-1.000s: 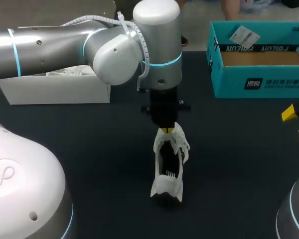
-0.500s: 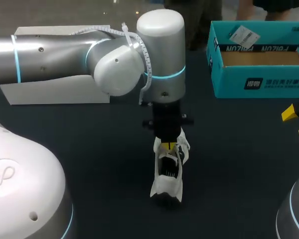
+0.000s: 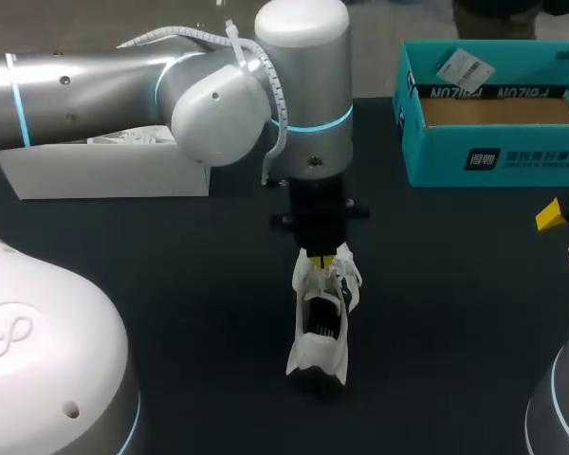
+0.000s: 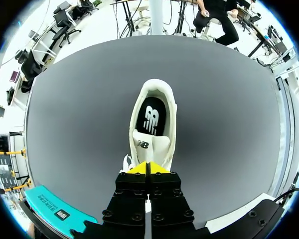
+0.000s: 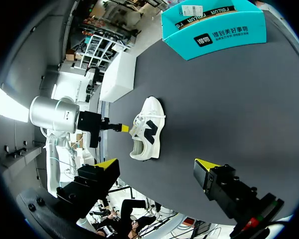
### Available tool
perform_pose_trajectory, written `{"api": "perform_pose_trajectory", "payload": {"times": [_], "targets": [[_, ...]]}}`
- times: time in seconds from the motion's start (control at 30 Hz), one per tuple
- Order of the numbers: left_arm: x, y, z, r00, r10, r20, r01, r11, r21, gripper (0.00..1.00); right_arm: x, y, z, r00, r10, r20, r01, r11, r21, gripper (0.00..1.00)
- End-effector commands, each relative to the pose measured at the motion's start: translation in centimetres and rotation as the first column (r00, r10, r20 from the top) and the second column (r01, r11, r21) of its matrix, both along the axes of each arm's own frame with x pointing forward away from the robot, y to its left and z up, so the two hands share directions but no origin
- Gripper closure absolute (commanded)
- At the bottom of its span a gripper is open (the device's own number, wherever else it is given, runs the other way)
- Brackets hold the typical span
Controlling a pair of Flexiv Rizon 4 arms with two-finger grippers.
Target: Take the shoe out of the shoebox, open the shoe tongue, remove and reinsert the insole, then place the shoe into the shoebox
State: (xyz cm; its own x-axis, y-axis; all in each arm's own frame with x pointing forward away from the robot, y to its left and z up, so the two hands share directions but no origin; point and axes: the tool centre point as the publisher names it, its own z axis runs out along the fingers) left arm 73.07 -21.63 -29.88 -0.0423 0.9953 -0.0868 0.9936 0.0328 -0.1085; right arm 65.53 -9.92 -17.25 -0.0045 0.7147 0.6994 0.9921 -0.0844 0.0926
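The shoe [image 3: 321, 327] stands on its sole near the middle of the dark table [image 3: 218, 313], outside the shoebox [image 3: 493, 156], with its heel toward the robot. The left end effector [image 3: 321, 256] hangs over the shoe's toe end. Its yellow tips are pinched narrow at the laces (only a hairline shows between them). The black insole [image 4: 151, 117] lies inside the shoe.

The open teal shoebox sits well apart from the shoe, beyond it and to its right, at the table's far edge. A white box [image 3: 104, 171] lies beyond the shoe to its left, partly hidden by the left arm [image 3: 95, 95]. Dark table surface shows on every side of the shoe.

The right end effector [image 5: 154, 165] is spread wide and holds nothing. It is well to the right of the shoe, near the table's right edge.
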Motion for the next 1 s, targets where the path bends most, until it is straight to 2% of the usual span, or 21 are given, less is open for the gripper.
{"api": "perform_pose_trajectory", "payload": {"times": [0.03, 0.3, 0.47, 0.63, 0.73, 0.77, 0.8, 1.0], "targets": [[-1.1, -1.1, -1.4, 0.999, 0.045, -0.02, -0.044, 0.999, 0.031, 1.0, -0.2, 0.0, -0.1, 1.0, -0.003, 0.002, 0.003, 1.0, 0.0, 0.0], [-3.7, -1.1, -2.6, 0.99, 0.124, -0.07, -0.12, 0.991, 0.051, 1.0, -0.2, 0.0, -0.1, 1.0, -0.003, 0.002, 0.003, 1.0, 0.0, 0.0], [-4.7, -0.6, -2.3, 0.982, 0.173, -0.081, -0.168, 0.984, 0.066, 1.0, -0.2, 0.0, -0.1, 1.0, -0.003, 0.002, 0.003, 1.0, 0.0, 0.0], [-3.6, 0.5, -1.0, 0.971, 0.235, -0.034, -0.232, 0.97, 0.064, 1.0, -0.2, 0.0, -0.1, 1.0, -0.003, 0.002, 0.003, 1.0, 0.0, 0.0], [-3.1, 0.4, -0.2, 0.959, 0.284, -0.014, -0.283, 0.958, 0.05, 1.0, -0.2, 0.0, -0.1, 1.0, -0.003, 0.002, 0.003, 1.0, 0.0, 0.0], [-3.1, 0.3, 0.0, 0.946, 0.321, -0.043, -0.32, 0.947, 0.022, 1.0, -0.2, 0.0, -0.1, 1.0, -0.003, 0.002, 0.003, 1.0, 0.0, 0.0], [-3.2, 0.1, 0.4, 0.926, 0.338, -0.17, -0.359, 0.926, -0.113, 1.0, -0.2, 0.0, -0.1, 1.0, -0.003, 0.002, 0.003, 1.0, 0.0, 0.0], [-3.2, 0.1, 0.4, 0.926, 0.338, -0.17, -0.359, 0.926, -0.113, 1.0, -0.2, 0.0, -0.1, 1.0, -0.003, 0.002, 0.003, 1.0, 0.0, 0.0]]}}
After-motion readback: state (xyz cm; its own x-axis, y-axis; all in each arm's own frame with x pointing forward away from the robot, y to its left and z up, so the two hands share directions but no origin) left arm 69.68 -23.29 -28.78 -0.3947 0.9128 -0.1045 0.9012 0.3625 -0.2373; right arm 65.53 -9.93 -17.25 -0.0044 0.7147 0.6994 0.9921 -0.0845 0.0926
